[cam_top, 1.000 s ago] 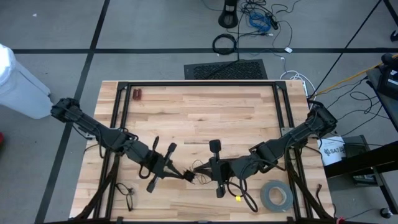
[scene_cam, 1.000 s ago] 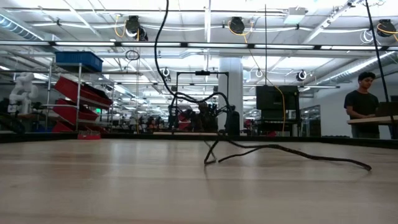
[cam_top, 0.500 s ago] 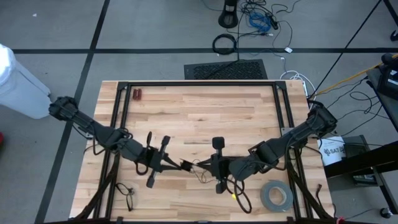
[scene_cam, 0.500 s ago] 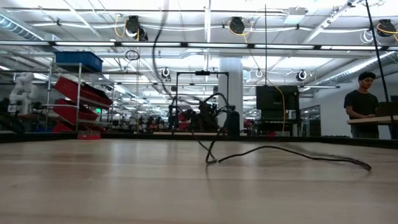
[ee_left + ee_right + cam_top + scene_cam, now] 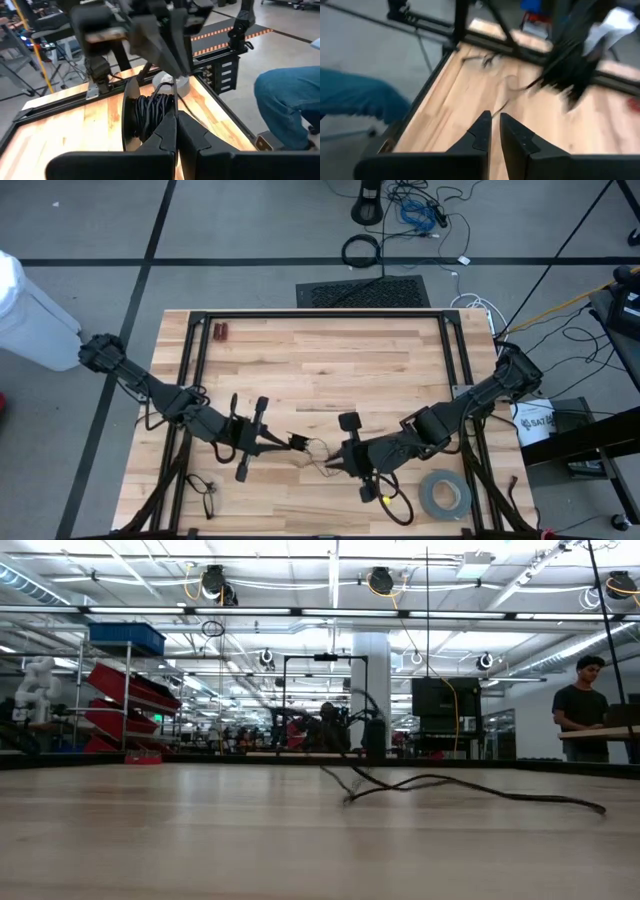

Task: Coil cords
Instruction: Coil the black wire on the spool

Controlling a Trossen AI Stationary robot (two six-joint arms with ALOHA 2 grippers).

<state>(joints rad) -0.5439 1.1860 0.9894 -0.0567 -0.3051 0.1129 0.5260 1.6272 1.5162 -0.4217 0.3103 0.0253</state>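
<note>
From above, the left gripper (image 5: pixel 297 444) and right gripper (image 5: pixel 335 463) meet near the table's (image 5: pixel 330 370) front edge. The left wrist view shows its fingers clamped on the spool of coiled cord (image 5: pixel 152 111). The right wrist view shows fingers (image 5: pixel 482 131) slightly apart, empty.

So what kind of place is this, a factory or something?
More likely a robotics lab or workshop in a big industrial hall. Across the table there are shelves with red bins, cables dropping from reels on the ceiling, and a person working at a raised bench.
</note>
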